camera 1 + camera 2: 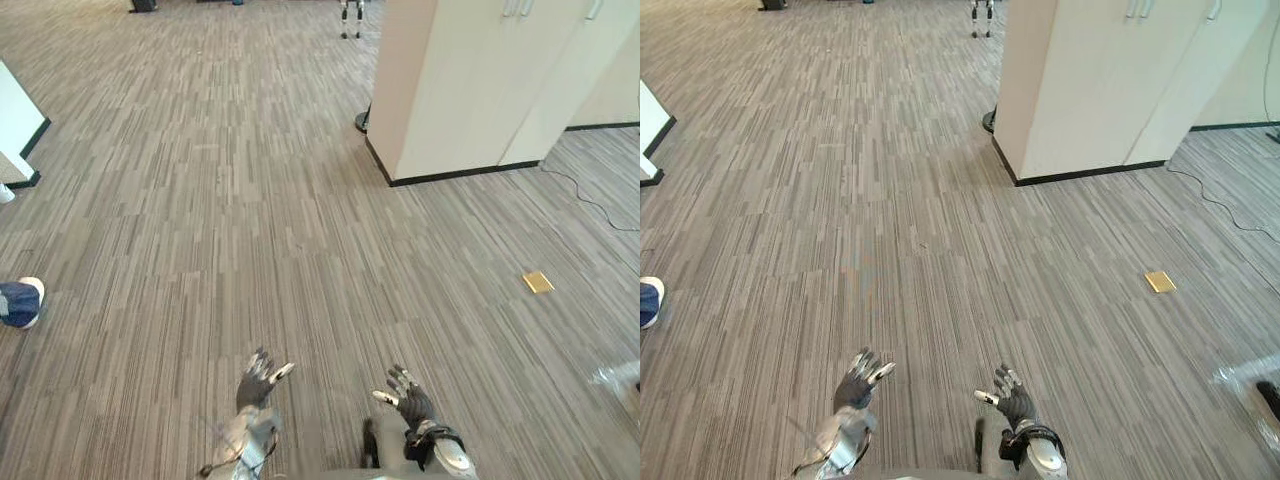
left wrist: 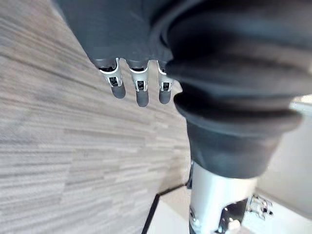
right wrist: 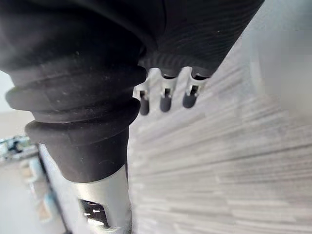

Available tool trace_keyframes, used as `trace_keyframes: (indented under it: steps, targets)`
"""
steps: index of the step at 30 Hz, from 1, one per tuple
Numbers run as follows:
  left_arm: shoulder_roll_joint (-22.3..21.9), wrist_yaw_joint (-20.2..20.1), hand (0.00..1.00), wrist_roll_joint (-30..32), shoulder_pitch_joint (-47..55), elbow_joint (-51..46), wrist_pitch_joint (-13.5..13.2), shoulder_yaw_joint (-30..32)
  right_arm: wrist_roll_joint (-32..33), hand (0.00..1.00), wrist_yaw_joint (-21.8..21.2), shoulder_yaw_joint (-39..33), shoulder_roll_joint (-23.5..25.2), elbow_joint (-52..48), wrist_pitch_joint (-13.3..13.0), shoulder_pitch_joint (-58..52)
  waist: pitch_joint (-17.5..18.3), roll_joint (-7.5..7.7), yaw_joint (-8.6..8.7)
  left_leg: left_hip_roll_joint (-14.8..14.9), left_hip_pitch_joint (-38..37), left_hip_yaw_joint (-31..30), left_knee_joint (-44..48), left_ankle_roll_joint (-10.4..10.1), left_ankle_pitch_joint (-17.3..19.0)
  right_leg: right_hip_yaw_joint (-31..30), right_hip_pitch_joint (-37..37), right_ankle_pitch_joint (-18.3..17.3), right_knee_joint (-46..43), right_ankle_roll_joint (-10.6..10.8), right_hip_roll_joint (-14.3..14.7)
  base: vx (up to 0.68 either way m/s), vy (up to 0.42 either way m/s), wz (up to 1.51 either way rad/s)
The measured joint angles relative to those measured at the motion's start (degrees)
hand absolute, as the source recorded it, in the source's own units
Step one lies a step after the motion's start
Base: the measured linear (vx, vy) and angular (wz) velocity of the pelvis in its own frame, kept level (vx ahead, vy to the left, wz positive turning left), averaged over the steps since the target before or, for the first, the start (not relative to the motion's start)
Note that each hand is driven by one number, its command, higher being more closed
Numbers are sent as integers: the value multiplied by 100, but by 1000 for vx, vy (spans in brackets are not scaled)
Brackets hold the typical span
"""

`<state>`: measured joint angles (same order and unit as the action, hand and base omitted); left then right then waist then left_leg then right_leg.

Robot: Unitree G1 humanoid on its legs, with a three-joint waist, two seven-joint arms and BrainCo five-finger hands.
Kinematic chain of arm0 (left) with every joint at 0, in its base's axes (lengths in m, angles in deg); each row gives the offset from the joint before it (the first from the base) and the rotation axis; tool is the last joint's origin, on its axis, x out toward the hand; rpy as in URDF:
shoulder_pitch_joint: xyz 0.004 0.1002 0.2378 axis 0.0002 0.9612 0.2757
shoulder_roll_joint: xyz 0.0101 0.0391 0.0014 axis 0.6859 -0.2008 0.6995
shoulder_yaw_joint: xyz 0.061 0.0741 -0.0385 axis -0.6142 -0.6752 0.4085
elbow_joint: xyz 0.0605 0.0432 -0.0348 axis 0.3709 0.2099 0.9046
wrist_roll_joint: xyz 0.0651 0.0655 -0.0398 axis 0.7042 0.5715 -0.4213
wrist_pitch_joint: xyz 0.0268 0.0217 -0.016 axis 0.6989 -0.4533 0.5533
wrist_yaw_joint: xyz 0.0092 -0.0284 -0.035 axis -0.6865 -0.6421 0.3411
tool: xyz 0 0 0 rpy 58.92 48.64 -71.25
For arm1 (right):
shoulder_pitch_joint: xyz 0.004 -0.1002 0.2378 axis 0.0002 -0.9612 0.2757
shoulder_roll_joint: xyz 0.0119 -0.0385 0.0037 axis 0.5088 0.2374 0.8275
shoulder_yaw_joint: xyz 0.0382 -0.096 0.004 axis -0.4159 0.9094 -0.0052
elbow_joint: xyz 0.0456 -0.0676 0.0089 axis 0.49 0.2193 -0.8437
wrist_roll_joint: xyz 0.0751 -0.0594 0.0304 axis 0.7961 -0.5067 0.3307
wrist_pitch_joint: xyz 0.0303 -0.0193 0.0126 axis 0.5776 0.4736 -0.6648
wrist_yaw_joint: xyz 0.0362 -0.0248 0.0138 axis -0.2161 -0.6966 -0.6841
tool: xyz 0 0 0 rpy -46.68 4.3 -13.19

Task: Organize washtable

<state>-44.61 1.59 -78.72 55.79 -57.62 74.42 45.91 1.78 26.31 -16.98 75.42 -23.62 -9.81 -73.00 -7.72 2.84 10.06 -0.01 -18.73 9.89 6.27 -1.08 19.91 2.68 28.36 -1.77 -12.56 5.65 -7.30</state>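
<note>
No washtable or wash items are in sight; grey striped carpet floor (image 1: pixel 250 230) lies ahead. My left hand (image 1: pixel 257 382) is raised low in front of me with fingers straight and empty. My right hand (image 1: pixel 410 400) hangs beside it, also open and holding nothing. In the left wrist view the fingers (image 2: pixel 141 92) point out straight over the carpet, and in the right wrist view the fingers (image 3: pixel 165 100) do the same.
A cream cabinet (image 1: pixel 480 80) with a dark base stands ahead on the right. A small yellow square (image 1: pixel 538 282) lies on the floor at the right. A person's shoe (image 1: pixel 20 302) shows at the left edge. A white panel (image 1: pixel 15 120) stands far left.
</note>
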Motion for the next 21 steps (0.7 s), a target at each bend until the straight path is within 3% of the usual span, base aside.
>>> trace_keyframes:
  steps: [1,2,3,4,5,6,7,9,11,13,14,15,16,17,18,19,20,21]
  targets:
    - [-74,6,0,27,-57,173,7,0,1,0,4,-22,-43,26,30,16,19,-98,16,131,-111,-144,149,-90,79,-66,45,634,-411,-69,44,1056,-283,62]
    - [-153,10,0,99,-35,401,7,-10,-3,0,10,-149,-142,12,46,140,33,-396,0,441,105,-184,955,-29,-48,7,42,910,-846,-327,197,1031,-293,37]
    - [-176,22,0,156,-21,467,6,-16,-7,0,10,-164,-174,4,64,222,-28,-502,-11,567,240,-178,1474,-77,-194,70,-5,801,-1038,-481,257,987,-302,22]
    - [-200,27,0,221,-8,607,9,13,-28,0,8,-169,-209,0,103,369,-104,-663,-23,899,684,-171,2711,-493,-898,231,-215,365,-1359,-650,363,606,-197,9]
    - [-202,23,0,226,38,659,18,25,-40,0,11,-142,-208,0,109,454,-111,-672,-51,1027,949,-150,3332,-646,-1546,246,-338,144,-1458,-706,432,773,-246,-11]
    - [-244,20,0,227,205,663,31,92,-79,0,6,-77,-224,-12,113,529,-155,-695,-212,1424,1394,-44,4611,-672,-2379,195,-750,-194,-1430,-826,622,753,-210,-50]
    - [-265,16,0,224,285,660,39,107,-78,0,26,-71,-206,0,115,637,-205,-795,-388,1819,1857,159,6016,-442,-2187,100,-1251,-401,-1307,-986,847,736,-182,-70]
    - [-261,29,0,224,378,642,42,121,-77,0,79,21,-197,2,98,783,-282,-650,-566,2027,2334,513,6896,-2,-1793,-72,-1978,-525,-990,-1061,940,598,-100,-68]
    - [-277,65,0,221,541,303,38,122,-80,0,156,133,-200,1,68,934,-267,-563,-667,2081,2814,1068,6299,168,-1522,-360,-2623,-533,-393,-1075,925,653,-43,-75]
    - [-319,68,0,205,609,-3,32,119,-99,0,159,148,-200,15,58,1002,-263,-570,-730,2028,3017,1359,4800,-60,-1361,-546,-2937,-524,-144,-1060,901,690,30,-73]
    - [-340,67,0,205,607,-156,31,116,-162,0,157,149,-216,25,57,1000,-258,-545,-773,1833,3020,1366,3471,-119,-1329,-609,-3037,-577,-106,-966,838,433,68,-55]
    - [-347,65,0,205,608,-225,29,112,-195,0,155,147,-226,24,55,997,-249,-522,-764,1675,3012,1323,2837,-143,-1345,-621,-3082,-639,-106,-862,789,511,116,-49]
    - [-388,51,0,204,583,-280,30,102,-203,0,153,101,-264,27,52,909,-245,-511,-718,1348,3004,1079,1681,-261,-1455,-633,-3216,-783,-110,-623,718,496,163,-24]
    - [-460,53,0,193,541,-305,19,87,-210,0,169,4,-312,28,52,760,-214,-562,-677,1090,2939,795,780,-398,-1861,-622,-3378,-906,-143,-422,705,496,196,-14]
    - [-487,56,0,191,563,-332,5,58,-225,0,174,-6,-358,27,52,671,-181,-613,-650,1000,2916,716,542,-316,-2218,-616,-3469,-993,-168,-306,721,488,276,-16]
    - [-514,39,0,191,636,-359,1,-2,-278,0,175,-30,-432,33,51,528,-74,-783,-614,914,2895,739,487,106,-2676,-619,-3574,-1208,-300,-113,802,479,323,9]
    - [-407,24,0,192,620,-328,25,5,-296,0,214,-105,-293,94,65,428,55,-492,-499,728,2788,852,567,183,-2314,-602,-3629,-1434,-514,-33,550,468,304,15]
    - [-339,23,0,194,590,-330,23,7,-298,0,235,-103,-212,128,66,417,90,-386,-501,622,2750,869,529,232,-2275,-599,-3570,-1458,-655,0,441,435,229,18]
